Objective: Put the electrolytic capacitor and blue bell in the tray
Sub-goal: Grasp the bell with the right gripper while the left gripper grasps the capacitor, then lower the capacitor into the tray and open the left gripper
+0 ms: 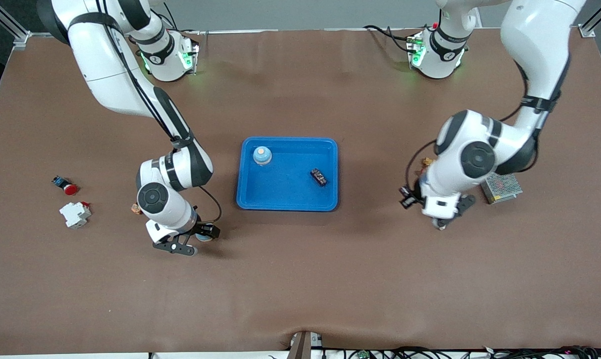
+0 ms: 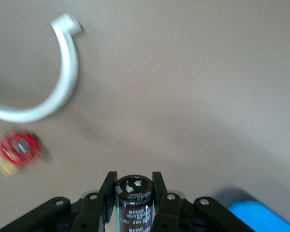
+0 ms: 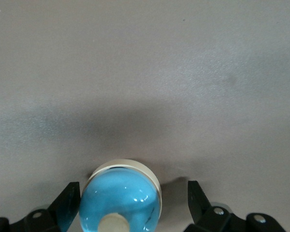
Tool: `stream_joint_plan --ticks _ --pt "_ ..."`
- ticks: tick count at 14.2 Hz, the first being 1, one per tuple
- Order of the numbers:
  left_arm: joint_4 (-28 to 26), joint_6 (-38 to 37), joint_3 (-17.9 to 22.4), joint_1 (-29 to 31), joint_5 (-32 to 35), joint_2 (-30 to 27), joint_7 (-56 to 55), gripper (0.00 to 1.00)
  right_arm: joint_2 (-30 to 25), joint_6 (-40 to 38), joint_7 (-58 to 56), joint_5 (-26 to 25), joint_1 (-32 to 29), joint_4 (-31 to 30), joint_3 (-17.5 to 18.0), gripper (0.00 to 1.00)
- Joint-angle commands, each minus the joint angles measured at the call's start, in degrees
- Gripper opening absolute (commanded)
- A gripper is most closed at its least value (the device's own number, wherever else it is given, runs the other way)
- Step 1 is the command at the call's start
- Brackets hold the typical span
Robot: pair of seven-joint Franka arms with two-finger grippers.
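**A:** Starting with the left gripper (image 1: 439, 223), what did it have?

**B:** It had the capacitor (image 2: 134, 203). The jaws were closed tight on the black can from both sides, with its top end poking out past the fingertips. The gripper hung over bare table (image 1: 300, 279), off the tray's (image 1: 287, 205) end on the left arm's side. A blue corner of the tray showed in the left wrist view.

**A:** And the right gripper (image 1: 195, 239)?

**B:** It was low at the table, with the jaws spread wide and nothing gripped. A blue bell (image 3: 121, 198) stood on the table between the fingers. One finger (image 3: 67, 203) was just beside the bell, and the other stood clearly apart from it.

**A:** Where was that bell relative to the tray?

**B:** It was outside the tray, nearer the front camera and toward the right arm's end.

**A:** Was anything in the tray?

**B:** Yes, a second bell (image 1: 262, 155) stood upright in the corner farthest from the camera, at the right arm's end. A small dark part (image 1: 318, 177) lay toward the left arm's end, apart from that bell.

**A:** What else was on the table?

**B:** A red button (image 1: 67, 186) and a white block (image 1: 75, 214) lay well toward the right arm's end. A metal box (image 1: 501, 187) sat partly under the left arm. The left wrist view also caught a white ring (image 2: 48, 92) and a small red piece (image 2: 19, 147), which I couldn't identify.
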Motion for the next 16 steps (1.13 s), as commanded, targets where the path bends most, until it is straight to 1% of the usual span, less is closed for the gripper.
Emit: stream_joint_plan --ticks 1,3,4,5,6,7,8,9,11,13,15,16 --pt "0.2 -1.0 -0.1 -6.5 0.7 1.1 -7.1 0.0 0.8 -0.8 -0.5 -1.0 -0.9 1.4 1.0 0.97" --pt "0.4 -0.2 -0.1 -11.6 1.0 3.4 -13.4 0.0 0.8 -0.8 -0.7 -1.0 -0.9 1.1 1.0 0.82" --pt "0.9 0.0 0.0 -14.6 2.0 4.1 -16.7 0.0 0.8 -0.8 -0.9 -1.0 -0.9 1.1 1.0 0.71" --pt "1.0 0.1 0.1 -16.7 2.8 5.5 -20.7 0.0 0.8 -0.8 -0.8 -1.0 -0.9 1.0 1.0 0.57" --pt "1.3 0.2 0.1 -18.9 3.7 6.7 -24.8 0.0 0.8 -0.9 -0.7 -1.0 -0.9 0.9 1.0 0.39" --pt "1.6 0.2 0.2 -20.6 4.9 8.0 -28.7 0.0 0.8 -0.9 -0.5 -1.0 -0.8 0.8 1.0 0.17" --pt "1.7 0.2 0.2 -21.9 5.7 9.0 -33.9 0.0 0.6 -1.1 0.0 -0.9 -0.7 0.8 1.1 0.0" --pt "2.2 0.2 0.2 -22.7 6.7 10.3 -38.6 0.0 0.5 -1.9 0.1 -0.3 -0.8 0.8 1.1 0.0" --pt "2.3 0.2 0.3 -24.1 7.8 12.2 -45.8 0.0 -0.5 -6.2 0.8 -0.1 -0.8 0.8 1.2 0.0" --pt "2.4 0.2 0.3 -24.5 7.9 13.7 -49.8 0.0 -2.3 -9.5 2.6 1.2 -0.2 0.8 1.6 0.0" --pt "2.4 0.2 0.8 -24.8 7.8 14.3 -53.4 0.0 -5.1 -11.9 2.9 4.7 -0.1 0.0 2.9 0.0" --pt "3.4 0.2 0.9 -24.7 7.7 15.0 -55.2 0.0 -6.9 -12.4 2.9 6.2 0.0 -0.8 3.0 0.0"
